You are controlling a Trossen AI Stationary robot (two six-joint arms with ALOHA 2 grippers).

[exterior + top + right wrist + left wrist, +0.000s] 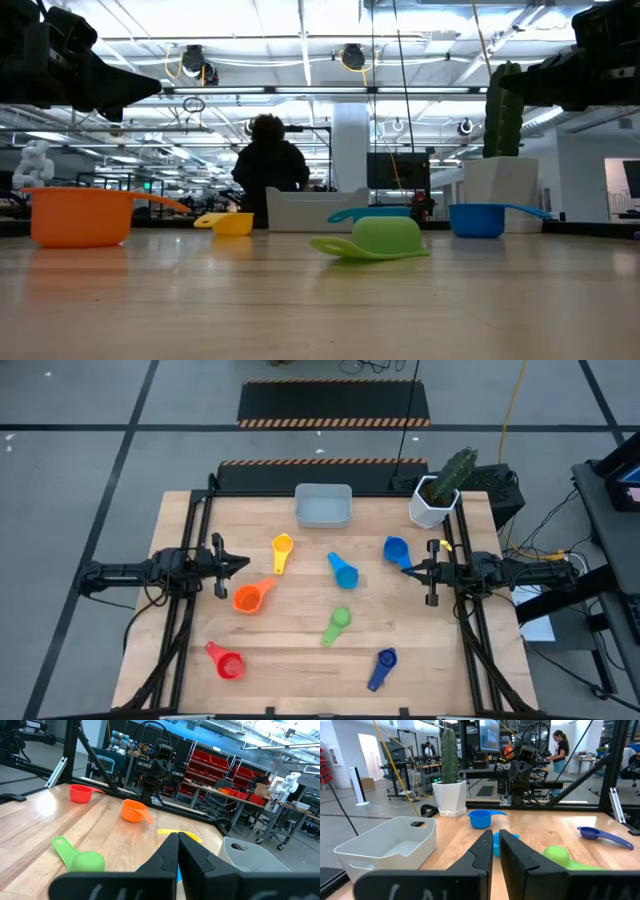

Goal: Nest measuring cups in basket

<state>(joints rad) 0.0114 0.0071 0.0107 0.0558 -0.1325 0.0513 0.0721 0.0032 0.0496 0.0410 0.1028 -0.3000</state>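
Wooden tabletop (300,650) carries the whole work area; both arms wait at its edges with nothing held. Left gripper (243,564) has its fingers drawn almost together with only a thin slit between them, and right gripper (405,569) has its fingers fully closed; neither touches a cup.

Basket (323,506) sits at the far edge, ahead and to the right of the left gripper. Orange cup (247,598) lies just beside the left gripper, yellow cup (282,547) a little farther on toward the basket. Blue cup (396,549) lies just beside the right gripper. Light blue cup (344,571) and green cup (339,621) lie between the two grippers. Red cup (227,663) and dark blue cup (384,661) lie well apart from both grippers, toward the near edge.

Recommended procedure, judged from the layout:
- No cup is in the basket; start with the largest so the smaller ones can nest inside it.
- Open the fingers before descending.
- Grip across the handle or rim, not the rounded bowl.
- The green cup appears to lie bowl-down and will probably need turning over.
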